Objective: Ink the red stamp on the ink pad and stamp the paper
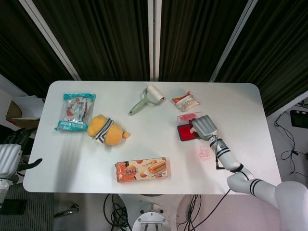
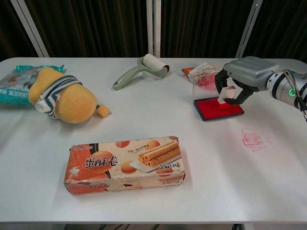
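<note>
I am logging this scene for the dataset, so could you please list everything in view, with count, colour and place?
stamp: one, pale body, held over the ink pad
ink pad: one, red, lid open, right of centre
stamp marks: faint red, on the surface near the pad
lint roller: one, green and white, far centre
plush toy: one, orange, left
biscuit box: one, orange, front centre
teal snack bag: one, far left
small packet: one, orange-white, beyond the pad
table: one, white
left hand: grey, off the left table edge
right hand: grey, grips the stamp
</note>
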